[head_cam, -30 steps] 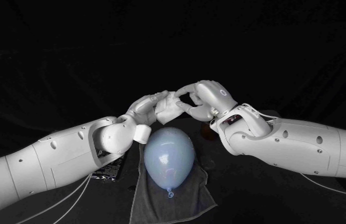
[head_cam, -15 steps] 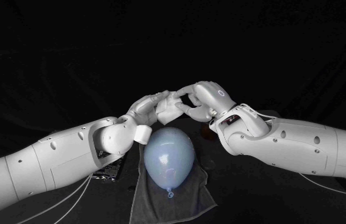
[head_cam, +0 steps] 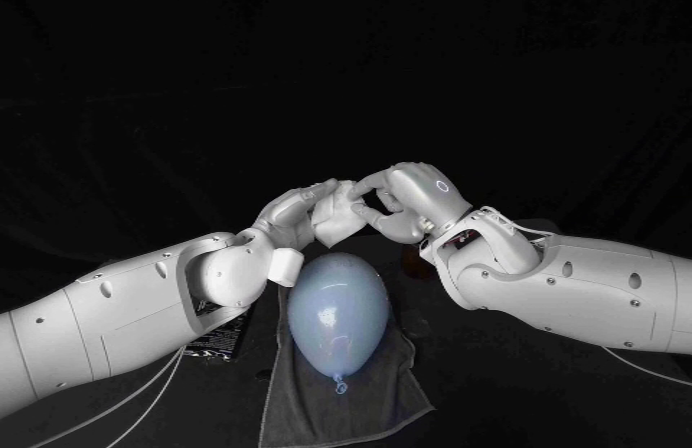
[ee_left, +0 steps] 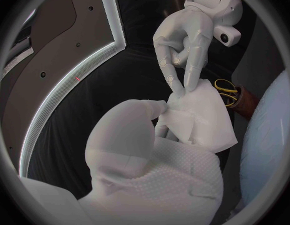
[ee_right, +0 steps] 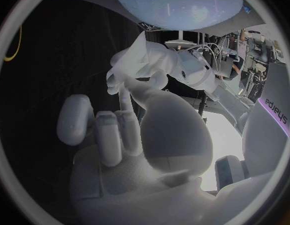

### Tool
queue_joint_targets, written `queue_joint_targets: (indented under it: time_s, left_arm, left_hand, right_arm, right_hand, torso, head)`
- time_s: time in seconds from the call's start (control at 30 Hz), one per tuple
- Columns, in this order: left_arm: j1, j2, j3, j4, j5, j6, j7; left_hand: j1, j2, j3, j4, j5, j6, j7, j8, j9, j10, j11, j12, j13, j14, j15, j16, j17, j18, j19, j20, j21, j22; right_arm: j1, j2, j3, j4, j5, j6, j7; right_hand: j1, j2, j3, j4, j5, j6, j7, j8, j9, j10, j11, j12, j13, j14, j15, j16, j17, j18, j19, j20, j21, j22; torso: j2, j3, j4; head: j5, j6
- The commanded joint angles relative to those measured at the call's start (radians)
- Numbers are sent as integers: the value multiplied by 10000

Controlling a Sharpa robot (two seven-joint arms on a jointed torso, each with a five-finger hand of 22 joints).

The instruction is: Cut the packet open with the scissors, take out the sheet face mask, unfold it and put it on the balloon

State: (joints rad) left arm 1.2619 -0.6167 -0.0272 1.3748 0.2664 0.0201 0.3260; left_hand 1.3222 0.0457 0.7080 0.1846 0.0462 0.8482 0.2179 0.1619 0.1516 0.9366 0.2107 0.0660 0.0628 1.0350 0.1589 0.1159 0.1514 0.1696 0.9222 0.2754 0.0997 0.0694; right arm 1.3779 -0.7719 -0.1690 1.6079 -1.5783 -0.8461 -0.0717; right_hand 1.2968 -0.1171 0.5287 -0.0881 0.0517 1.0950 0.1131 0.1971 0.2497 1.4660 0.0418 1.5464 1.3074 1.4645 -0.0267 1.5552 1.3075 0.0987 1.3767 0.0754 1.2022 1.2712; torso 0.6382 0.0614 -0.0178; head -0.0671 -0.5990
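Observation:
Above the far end of the pale blue balloon (head_cam: pixel 339 313), both hands hold the folded white sheet mask (head_cam: pixel 336 224) between them. My left hand (head_cam: pixel 293 218) grips its upper left part. My right hand (head_cam: pixel 400 199) pinches its upper edge with thumb and a finger. In the left wrist view the mask (ee_left: pixel 202 119) hangs as a creased square from the right hand (ee_left: pixel 184 40), with my left hand (ee_left: pixel 129 130) holding its near corner. The balloon (ee_right: pixel 176 5) and the left hand (ee_right: pixel 142 67) also appear in the right wrist view.
The balloon lies on a grey towel (head_cam: pixel 349 408) at the table's front. A dark packet (head_cam: pixel 219 340) lies partly under my left arm. Yellow-handled scissors (ee_left: pixel 227 91) stand in a brown holder (ee_left: pixel 239 99) beside the balloon (ee_left: pixel 269 125).

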Motion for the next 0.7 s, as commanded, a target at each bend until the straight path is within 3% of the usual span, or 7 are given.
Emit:
queue_joint_targets:
  time_s: [0.03, 0.3, 0.47, 0.7]
  left_arm:
    - [21, -2, 14, 38, 116, 100, 189]
    - [25, -8, 14, 66, 135, 146, 163]
    - [29, -5, 14, 58, 141, 135, 168]
    - [33, 13, 14, -9, 143, 103, 186]
  left_hand:
    - [-33, 64, 60, 5, 23, -69, 550, -28, 17, -46, 30, -36, 2, 83, -1, 48, 30, 163, 76, 8, 44, 0]
    - [-33, 71, 75, 2, 23, -57, 554, -22, 24, -31, 29, -32, 3, 146, -12, 73, 41, 164, 100, 0, 49, -2]
    - [-32, 75, 80, 1, 23, -50, 554, -18, 26, -24, 27, -29, 4, 163, -15, 80, 44, 165, 108, -3, 51, -3]
    - [-30, 78, 85, 0, 23, -45, 552, -15, 29, -18, 26, -28, 5, 171, -16, 83, 45, 164, 112, -5, 51, -4]
  right_arm:
    - [-9, -16, 4, -49, -315, 25, -99]
    - [-11, -4, 5, -88, -391, -131, -119]
    - [-12, -24, 5, -50, -438, -147, -93]
    - [-17, -186, 5, 167, -508, 32, -96]
  right_hand:
    - [148, 58, 81, -13, -35, 152, -16, 110, 44, 932, -104, 59, 2456, 1014, -93, 78, 2397, -115, 36, -29, 77, 44]
    - [252, 188, 140, -56, -35, 320, -73, 275, 139, 961, -159, 102, 2499, 1023, -142, 93, 2441, -126, 55, -78, 131, 107]
    - [319, 194, 114, -152, -32, 649, -190, 661, 382, 1006, -264, 173, 2568, 1029, -212, 103, 2473, -138, 80, -139, 198, 185]
    - [284, 159, 341, -252, -19, 635, -261, 1022, 707, 1048, -334, 244, 2634, 1038, -278, 117, 2514, -161, 128, -209, 301, 298]
  torso:
    - [-2, 3, 5]
    - [3, 4, 5]
    - [4, 3, 4]
    - [-4, -3, 0]
  head:
    - [9, -5]
    - [11, -8]
    - [13, -11]
    - [14, -9]
